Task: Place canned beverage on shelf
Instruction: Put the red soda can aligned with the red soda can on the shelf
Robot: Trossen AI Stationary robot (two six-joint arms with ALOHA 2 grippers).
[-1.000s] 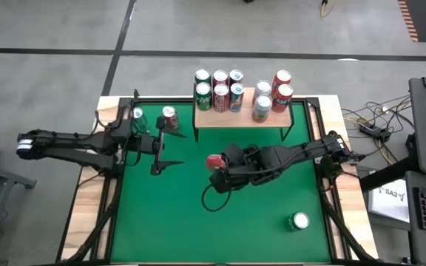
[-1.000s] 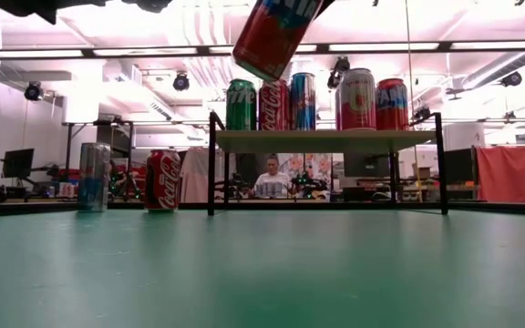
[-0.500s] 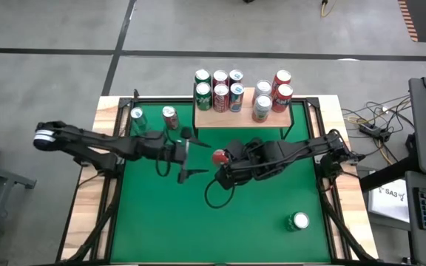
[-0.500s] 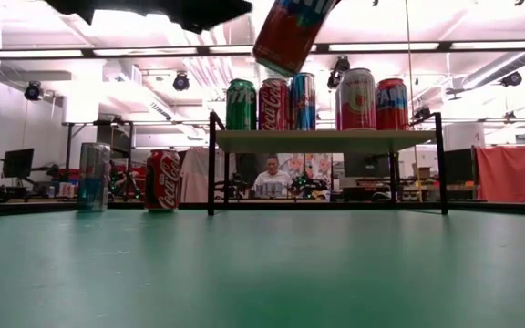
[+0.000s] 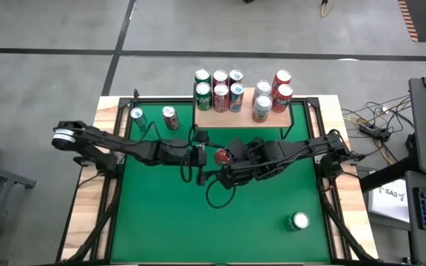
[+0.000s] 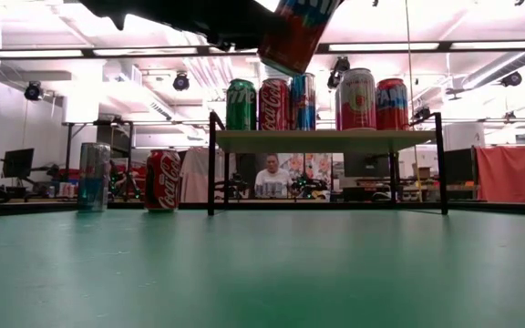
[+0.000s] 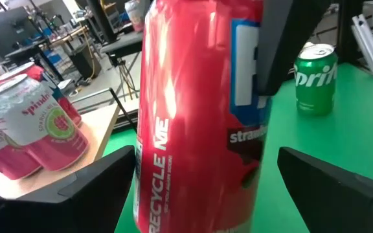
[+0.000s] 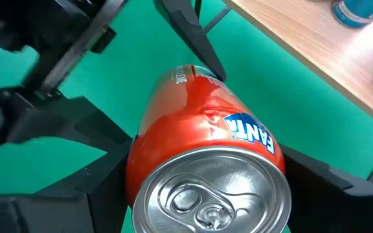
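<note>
Fanta can (image 8: 203,171), a glossy red aluminium cylinder with a silver pull-tab lid, hangs tilted above the green felt table (image 5: 257,229), clasped across its body by the right gripper (image 5: 224,164), whose dark fingers press on either side of it. We see it in mid-air near the table's middle, just in front of the shelf (image 5: 242,118), a low rack with a pale wooden rectangular top on thin black metal legs. From table level the can shows only its lower part at the top of the frame, above and in front of the shelf's left half. We see the left gripper (image 5: 198,157) reaching in from the left with its jaws spread wide, one matte black finger on each side of the same can; its wrist view shows the can's shiny red wall filling the gap between the fingers, and we cannot tell whether they touch it. We count ten upright cans on the shelf top, green, red, blue and pink among them. On the felt to the shelf's left stand a blue-and-silver can (image 5: 137,114) and a red Coca-Cola can (image 5: 169,116), while a green Sprite can (image 5: 299,221) stands near the table's near right corner, well apart from both arms.
</note>
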